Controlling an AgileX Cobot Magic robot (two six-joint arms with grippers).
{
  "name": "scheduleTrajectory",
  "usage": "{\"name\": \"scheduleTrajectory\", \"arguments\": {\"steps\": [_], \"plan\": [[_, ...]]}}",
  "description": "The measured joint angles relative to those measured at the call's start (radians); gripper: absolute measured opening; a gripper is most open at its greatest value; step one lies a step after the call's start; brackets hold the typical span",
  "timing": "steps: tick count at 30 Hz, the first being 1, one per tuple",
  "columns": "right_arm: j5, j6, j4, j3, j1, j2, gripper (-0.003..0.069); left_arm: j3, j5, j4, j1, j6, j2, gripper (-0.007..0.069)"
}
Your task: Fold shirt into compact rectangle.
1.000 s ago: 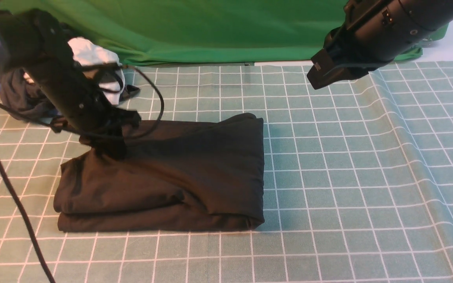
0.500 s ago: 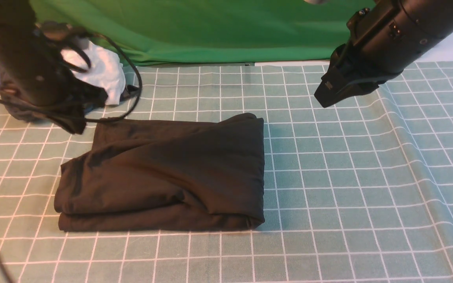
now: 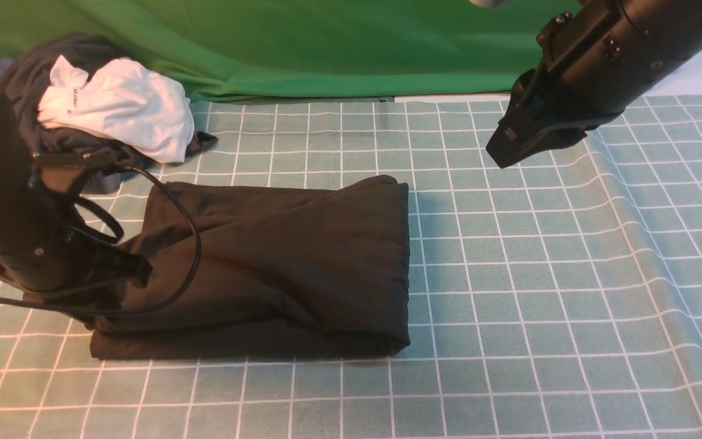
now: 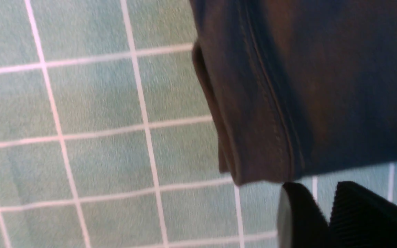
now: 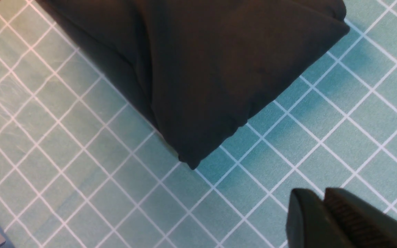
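Left hand (image 4: 326, 210): has swung from the shirt's far edge to its lower-left corner; pads nearly together, gripping nothing.
Black-brown folded cotton shirt (image 3: 278, 262): centre-left on the checked desk (image 3: 540, 292), a rough rectangle, seemingly almost finished.
Right hand (image 5: 326, 213): upper right, nearly closed, empty.
Writing: white garment's (image 3: 119, 110) print unreadable.

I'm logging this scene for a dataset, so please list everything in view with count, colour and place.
shirt: one, black-brown, folded into a rough rectangle at the middle of the tablecloth.
white garment: one, white, crumpled at the far left.
dark grey garment: one, under and behind the white one.
tablecloth: one, teal with white grid, covering the table.
backdrop: one, green, at the far edge.
left gripper: black, by the shirt's left edge, fingers near together, holding nothing.
right gripper: black, raised at the far right, fingers together, empty.
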Motion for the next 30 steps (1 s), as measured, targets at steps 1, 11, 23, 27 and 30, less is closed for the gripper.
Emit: {"name": "scheduleTrajectory", "arguments": {"steps": [1, 11, 23, 27, 30], "plan": [[0.001, 0.000, 0.000, 0.000, 0.000, 0.000, 0.0067, 0.018, -0.040, 0.000, 0.000, -0.025, 0.000, 0.0217], [0.002, -0.006, 0.001, 0.000, 0.000, 0.000, 0.0072, 0.108, -0.213, 0.027, 0.000, -0.158, 0.000, 0.0599], [0.003, -0.023, 0.002, 0.000, 0.066, 0.000, 0.0093, 0.122, -0.241, 0.024, 0.000, -0.129, 0.000, 0.0076], [0.005, -0.033, -0.015, 0.000, 0.107, 0.001, 0.0139, 0.121, -0.231, 0.032, 0.000, -0.108, 0.000, 0.0022], [0.005, -0.033, -0.038, 0.002, 0.117, 0.004, 0.0213, 0.107, -0.191, 0.051, 0.000, -0.103, -0.012, 0.0021]]}}
